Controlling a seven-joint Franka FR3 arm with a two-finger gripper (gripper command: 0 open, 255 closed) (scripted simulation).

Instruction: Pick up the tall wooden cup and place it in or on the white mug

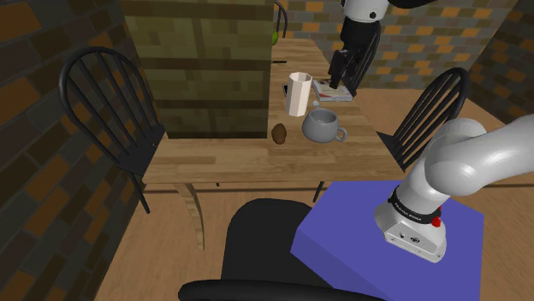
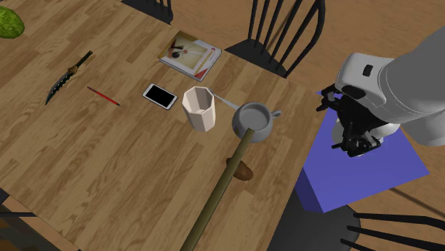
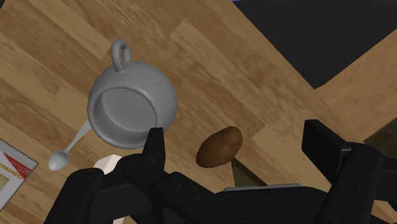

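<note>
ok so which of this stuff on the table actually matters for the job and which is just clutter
For the job: tall pale cup, grey mug, the open tool.
Just lying about: brown oval lump, spoon, phone, magazine, knife, red pen.

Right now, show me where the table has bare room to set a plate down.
Widest bare patch: the table in the second exterior view's lower left, bordered by knife, pen and cup. Crowded: phone, cup, mug and book cluster together.
</note>
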